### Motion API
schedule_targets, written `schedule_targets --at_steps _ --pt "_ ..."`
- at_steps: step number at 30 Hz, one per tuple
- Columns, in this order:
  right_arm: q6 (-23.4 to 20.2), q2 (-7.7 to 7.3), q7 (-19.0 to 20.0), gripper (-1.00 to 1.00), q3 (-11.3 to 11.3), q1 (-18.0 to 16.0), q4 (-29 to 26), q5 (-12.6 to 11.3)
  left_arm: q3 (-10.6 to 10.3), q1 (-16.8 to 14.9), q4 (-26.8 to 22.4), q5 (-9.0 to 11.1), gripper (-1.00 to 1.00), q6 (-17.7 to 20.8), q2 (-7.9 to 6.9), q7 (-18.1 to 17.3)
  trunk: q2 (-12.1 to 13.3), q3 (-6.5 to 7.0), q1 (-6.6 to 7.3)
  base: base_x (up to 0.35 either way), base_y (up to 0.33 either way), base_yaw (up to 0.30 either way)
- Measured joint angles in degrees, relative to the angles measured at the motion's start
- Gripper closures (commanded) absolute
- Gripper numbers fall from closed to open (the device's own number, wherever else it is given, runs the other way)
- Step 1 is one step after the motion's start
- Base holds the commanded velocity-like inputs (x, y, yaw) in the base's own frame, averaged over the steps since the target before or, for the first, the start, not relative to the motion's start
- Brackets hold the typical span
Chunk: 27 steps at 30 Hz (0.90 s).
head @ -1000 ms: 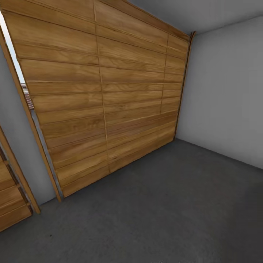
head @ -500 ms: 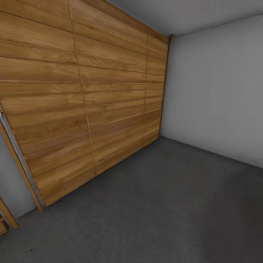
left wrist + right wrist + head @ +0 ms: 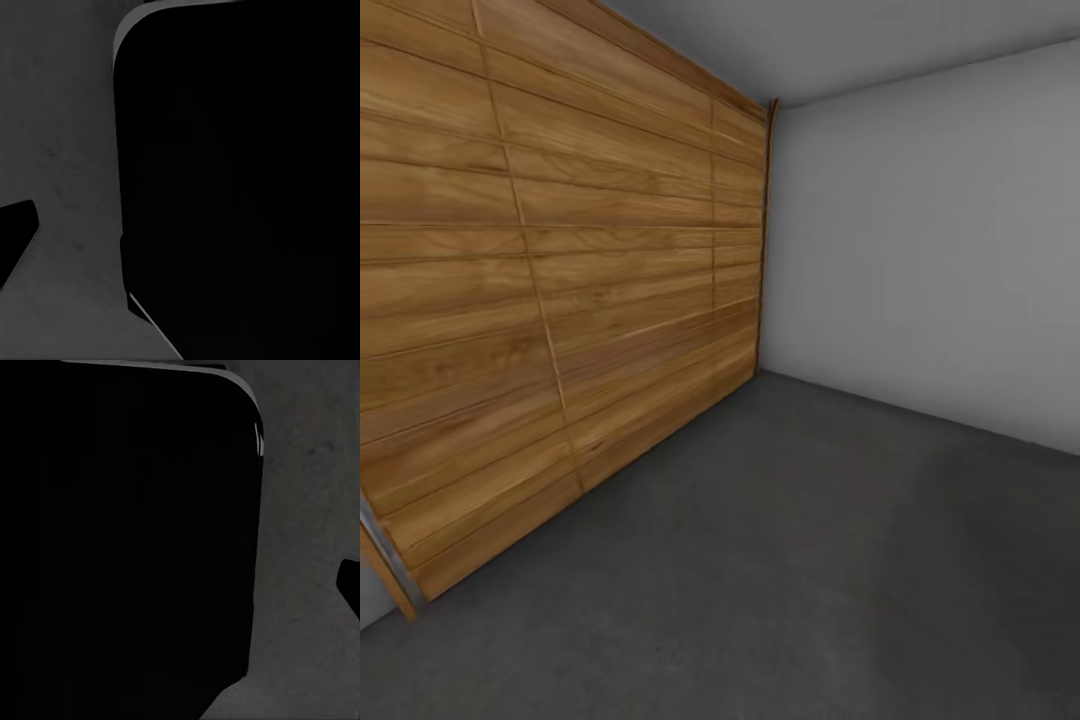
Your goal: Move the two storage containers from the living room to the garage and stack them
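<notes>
Garage floor (image 3: 830, 580): dark grey speckled concrete, seen from head view across lower half of frame. Bare open stretch running from near edge to far corner. Storage containers not made out in any of the three frames; whereabouts cannot be told.

Bounded at left by big door of horizontal wooden planks (image 3: 560, 280), bottom edge meeting concrete along a slanted line. Narrow metal strip and wood frame post (image 3: 390, 565) at door's near end, low left. Bounded at back and right by plain grey-white wall (image 3: 930, 250), meeting door at vertical corner trim (image 3: 763, 240). Grey ceiling (image 3: 840, 40) above.

Left wrist view: large black rounded-corner mass (image 3: 240, 187) close before camera, too dark to identify; grey concrete beside it, small black wedge (image 3: 15, 236) at frame edge.

Right wrist view: similar black rounded mass (image 3: 127, 540), thin pale line along its rim; grey concrete beside it, small dark shape (image 3: 351, 585) at frame edge.

End effector state, left and right: fingers not distinguishable in the dark; opening and any contents cannot be told.
</notes>
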<state>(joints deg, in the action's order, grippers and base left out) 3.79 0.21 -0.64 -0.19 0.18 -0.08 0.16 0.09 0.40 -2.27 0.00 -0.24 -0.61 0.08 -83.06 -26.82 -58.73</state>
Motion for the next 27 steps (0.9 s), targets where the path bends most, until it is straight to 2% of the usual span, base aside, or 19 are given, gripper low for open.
schedule_targets --at_steps 27 --pt "0.0 -0.38 0.0 -1.0 -0.14 0.0 0.0 -0.17 0.0 0.0 0.0 0.0 -1.0 0.0 0.01 0.0 0.0 0.62 0.0 0.0 0.0 -0.275"
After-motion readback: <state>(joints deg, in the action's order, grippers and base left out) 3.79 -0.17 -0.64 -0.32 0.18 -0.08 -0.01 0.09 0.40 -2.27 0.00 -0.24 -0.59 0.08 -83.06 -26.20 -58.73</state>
